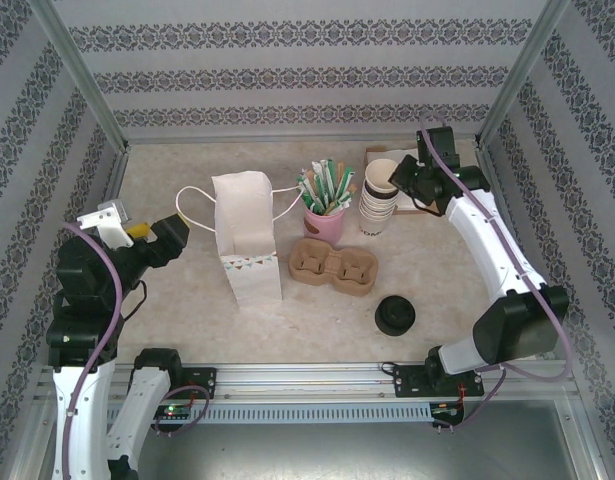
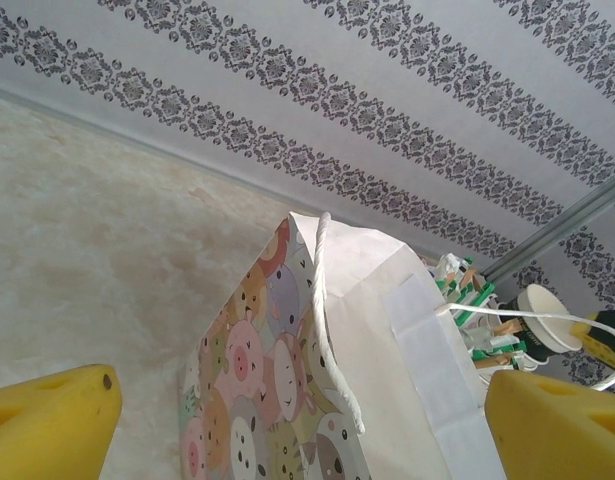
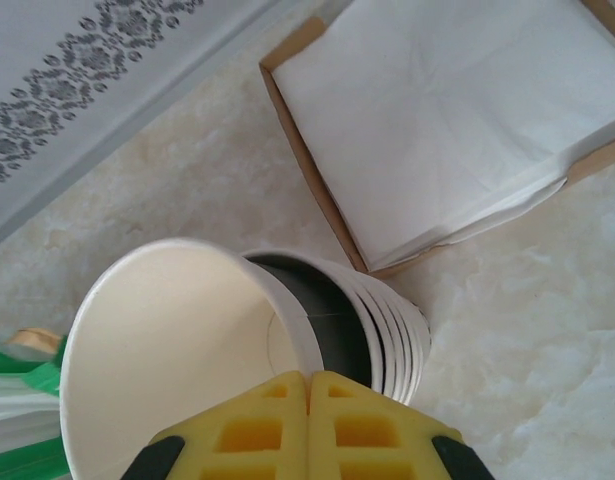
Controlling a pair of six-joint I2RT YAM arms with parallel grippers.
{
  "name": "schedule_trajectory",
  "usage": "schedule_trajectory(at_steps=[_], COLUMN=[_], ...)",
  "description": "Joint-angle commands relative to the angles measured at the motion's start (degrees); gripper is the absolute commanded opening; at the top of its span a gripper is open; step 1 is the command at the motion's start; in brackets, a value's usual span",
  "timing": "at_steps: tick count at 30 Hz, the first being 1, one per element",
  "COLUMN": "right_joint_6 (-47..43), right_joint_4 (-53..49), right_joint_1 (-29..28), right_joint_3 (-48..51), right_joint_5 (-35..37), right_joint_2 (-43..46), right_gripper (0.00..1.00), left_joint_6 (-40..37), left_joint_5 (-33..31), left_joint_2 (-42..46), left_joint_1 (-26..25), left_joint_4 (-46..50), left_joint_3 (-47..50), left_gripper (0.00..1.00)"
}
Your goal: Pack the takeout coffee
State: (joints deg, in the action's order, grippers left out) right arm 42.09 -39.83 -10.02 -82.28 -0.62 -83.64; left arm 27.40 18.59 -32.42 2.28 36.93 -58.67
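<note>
Top view: takeout coffee (image 1: 395, 316) stands on the worktop (image 1: 187, 310) at lower right of centre, black lid up. It sits alone, below and right of the cardboard cup carrier (image 1: 334, 265) and just above the right arm's base. Nothing touches it. The paper bag (image 1: 249, 240) stands upright at centre, mouth open, with white cord handles looping out to either side. Left wrist view shows cartoon animal faces printed on one side of the bag. To the right of the bag is a pink cup (image 1: 324, 226) holding green, white and wooden sticks (image 1: 325, 185). The stack of cream cups (image 1: 377, 212) is further right. A brown box of white napkins (image 3: 447, 120) lies behind the stack, at upper right of the right wrist view. Right gripper (image 1: 402, 180) is at the top of the stack. Its jaws are closed, yellow pads (image 3: 257, 430) meeting on the wall of the top cup (image 3: 177, 350). That cup sits tilted against the ones nested below it. Left gripper (image 1: 162, 240) hovers at left of the frame, off the bag's left side, pointing towards it. Its jaws are spread wide and hold nothing, one yellow pad in each lower corner of the left wrist view.
</note>
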Motion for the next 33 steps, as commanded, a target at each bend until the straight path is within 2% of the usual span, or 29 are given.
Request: schedule_trajectory(at_steps=[1, 8, 13, 18, 22, 25, 28, 33], right_joint_6=[-0.61, -3.50, -6.67, -6.17, -0.45, 5.80, 9.63, 11.32], right_joint_4=[-1.68, -7.29, -12.34, -18.89, -24.70, -27.70, -23.66, -13.83], right_joint_1=[-0.48, -0.92, -5.72, -18.45, -29.94, -36.07, -41.16, -48.78], right_joint_3=[-3.93, -10.36, -13.92, -13.29, -8.87, -3.50, 4.64, 17.75], right_joint_5=[1.73, 1.42, 2.86, 6.85, 13.70, 14.96, 12.95, 13.41], right_joint_2=[3.20, 6.64, 11.39, 16.21, 20.68, 24.57, 27.36, 26.30], right_gripper=[0.00, 0.00, 0.00, 0.00, 0.00, 0.00, 0.00, 0.00], left_joint_6=[-0.88, 0.01, 0.56, 0.99, 0.25, 0.36, 1.45, 2.82], left_joint_5=[-1.00, -2.49, -2.89, -2.73, -2.72, -3.19, -3.11, -2.12], left_joint_2=[0.08, 0.20, 0.43, 1.69, 2.68, 4.12, 5.87, 7.44], left_joint_1=[0.42, 0.44, 0.45, 0.42, 0.44, 0.39, 0.39, 0.44], left_joint_4=[-1.14, -2.71, -3.25, -2.89, 0.02, 1.97, 2.88, 3.11], left_joint_3=[-0.25, 2.15, 3.17, 3.10, 2.18, 1.74, 2.69, 4.73], left_gripper=[0.95, 0.95, 0.96, 0.97, 0.97, 0.97, 0.97, 0.96])
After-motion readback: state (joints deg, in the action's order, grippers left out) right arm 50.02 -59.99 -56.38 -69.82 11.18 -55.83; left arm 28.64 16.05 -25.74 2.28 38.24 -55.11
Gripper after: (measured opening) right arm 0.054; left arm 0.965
